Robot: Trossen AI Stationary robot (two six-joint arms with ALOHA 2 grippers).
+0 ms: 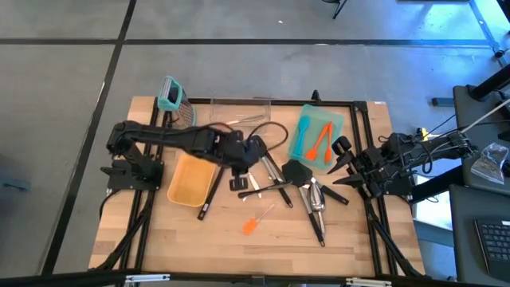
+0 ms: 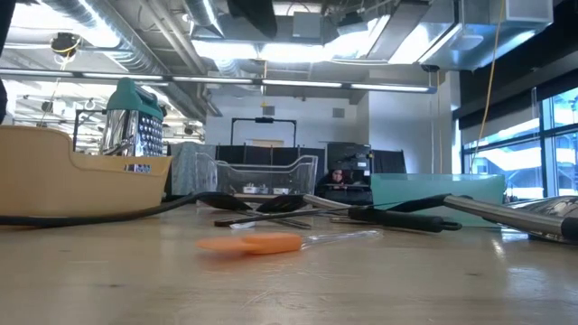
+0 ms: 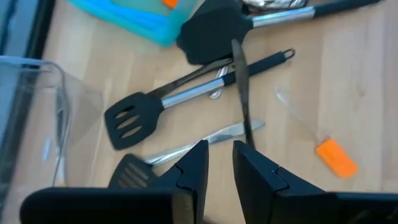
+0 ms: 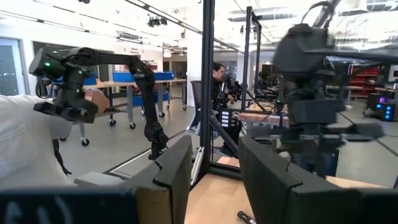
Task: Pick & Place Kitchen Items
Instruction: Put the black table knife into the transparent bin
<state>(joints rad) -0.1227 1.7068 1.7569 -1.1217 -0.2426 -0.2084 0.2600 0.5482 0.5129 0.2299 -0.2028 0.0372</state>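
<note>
High view, black slotted turners [image 1: 275, 179] side by side mid-table, orange spatula [image 1: 252, 226] apart, left gripper [image 1: 239, 174] above them, fingers slightly apart, holding nothing, right gripper [image 1: 344, 165] waiting at the table's edge, fingers parted.

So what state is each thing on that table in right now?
Left end effector: over the utensil pile, fingers slightly apart, holding nothing.
Right end effector: at the table's right edge, open, empty.
Black slotted turner: lying flat.
Orange spatula: lying alone on the wood.
Teal tray: holding two orange utensils.
Yellow bin: looks empty.
</note>
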